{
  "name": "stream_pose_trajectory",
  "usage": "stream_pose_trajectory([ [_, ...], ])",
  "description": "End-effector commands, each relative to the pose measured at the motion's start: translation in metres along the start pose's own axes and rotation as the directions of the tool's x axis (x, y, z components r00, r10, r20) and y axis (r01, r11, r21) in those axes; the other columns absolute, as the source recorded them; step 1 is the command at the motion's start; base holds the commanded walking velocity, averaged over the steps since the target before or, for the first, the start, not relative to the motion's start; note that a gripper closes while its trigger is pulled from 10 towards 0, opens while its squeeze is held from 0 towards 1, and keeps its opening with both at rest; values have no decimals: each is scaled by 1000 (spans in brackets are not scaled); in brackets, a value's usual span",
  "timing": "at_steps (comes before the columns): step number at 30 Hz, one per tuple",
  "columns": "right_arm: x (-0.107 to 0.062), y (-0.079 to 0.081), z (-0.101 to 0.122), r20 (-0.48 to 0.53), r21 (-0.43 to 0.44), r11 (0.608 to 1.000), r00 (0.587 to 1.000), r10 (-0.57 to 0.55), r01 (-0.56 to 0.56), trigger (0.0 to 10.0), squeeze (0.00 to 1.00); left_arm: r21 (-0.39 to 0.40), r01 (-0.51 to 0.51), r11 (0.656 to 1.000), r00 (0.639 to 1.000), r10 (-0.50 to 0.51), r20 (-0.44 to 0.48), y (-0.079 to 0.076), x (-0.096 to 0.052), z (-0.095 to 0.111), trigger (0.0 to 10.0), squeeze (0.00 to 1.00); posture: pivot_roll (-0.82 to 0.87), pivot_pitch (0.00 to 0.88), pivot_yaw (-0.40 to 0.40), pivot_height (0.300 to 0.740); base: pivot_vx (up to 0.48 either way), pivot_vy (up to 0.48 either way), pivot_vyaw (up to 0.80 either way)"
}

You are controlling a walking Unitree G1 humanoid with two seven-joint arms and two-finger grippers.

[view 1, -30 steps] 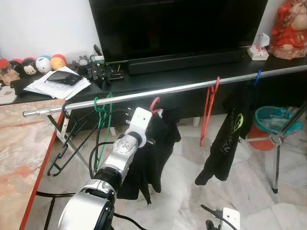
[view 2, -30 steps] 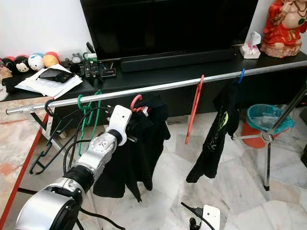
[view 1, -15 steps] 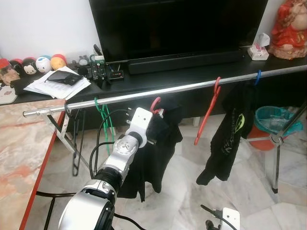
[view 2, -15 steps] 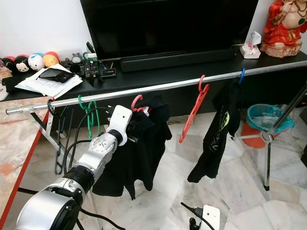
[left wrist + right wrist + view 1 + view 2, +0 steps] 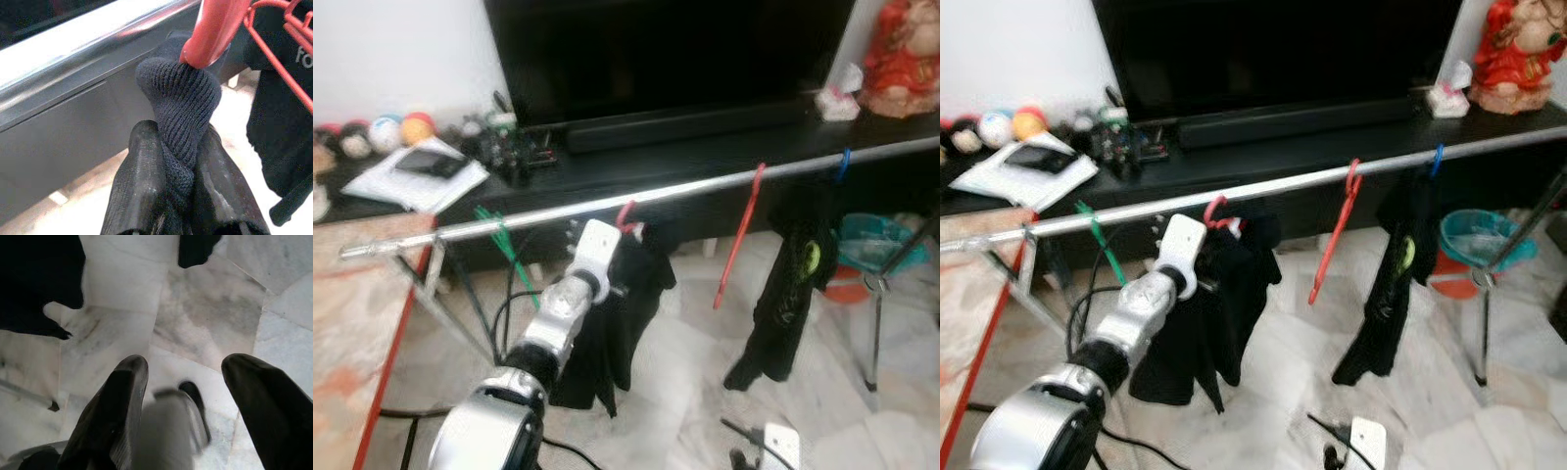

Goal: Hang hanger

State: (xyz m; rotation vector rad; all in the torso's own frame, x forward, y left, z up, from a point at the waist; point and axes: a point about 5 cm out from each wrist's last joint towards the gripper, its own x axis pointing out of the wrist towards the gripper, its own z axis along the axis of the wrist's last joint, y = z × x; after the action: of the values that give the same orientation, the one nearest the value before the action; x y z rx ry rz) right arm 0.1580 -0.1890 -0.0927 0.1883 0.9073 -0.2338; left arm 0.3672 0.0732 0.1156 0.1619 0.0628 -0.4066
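Your left gripper (image 5: 183,196) is pinched tight on a fold of the dark garment (image 5: 622,323), just under the red hanger (image 5: 628,214) hooked on the rail (image 5: 607,201); the garment hides most of the hanger. Your right gripper (image 5: 195,396) hangs low over the floor (image 5: 195,328), fingers spread, holding nothing. Both head views are blurred.

L arm (image 5: 553,323) raised, fingers (image 5: 142,186) apparently clamped.

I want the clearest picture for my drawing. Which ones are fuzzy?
Both eye views are smeared; the silver metal rail looks soft. The left wrist view is sharp on the black knitted cloth in the left hand. The right wrist view blurs near the right hand.
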Motion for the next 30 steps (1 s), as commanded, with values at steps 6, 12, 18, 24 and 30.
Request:
stream_pose_trajectory([
  [6, 0, -1, -2, -8, -7, 1000, 1000, -3, 3, 10000, 0, -9, 20, 1000, 997, -20, 74, -3, 2, 13, 10000, 0, -227, 0, 88, 740, 186, 0, 0],
  [12, 0, -1, -2, -8, -6, 1000, 1000, -3, 3, 10000, 0, -3, 46, 999, 996, -46, 74, -7, 2, 12, 10000, 0, -227, 0, 88, 740, 0, 0, 0],
  [18, 0, -2, -2, -8, -6, 1000, 1000, -3, 2, 10000, 0, -3, 48, 999, 997, -48, 62, -8, 3, 12, 10000, 0, -227, 0, 88, 740, 0, 0, 0],
  [24, 0, -1, -1, -7, -6, 1000, 1000, -2, 2, 10000, 0, -12, 51, 999, 998, -50, 47, -10, 7, 16, 10000, 0, -229, 0, 91, 740, 0, 0, 0],
  [30, 0, -1, 0, -6, -6, 1000, 1000, -2, 2, 10000, 0, -40, 49, 998, 999, -49, 17, -14, 11, 18, 10000, 0, -234, 0, 97, 740, 0, 0, 0],
])
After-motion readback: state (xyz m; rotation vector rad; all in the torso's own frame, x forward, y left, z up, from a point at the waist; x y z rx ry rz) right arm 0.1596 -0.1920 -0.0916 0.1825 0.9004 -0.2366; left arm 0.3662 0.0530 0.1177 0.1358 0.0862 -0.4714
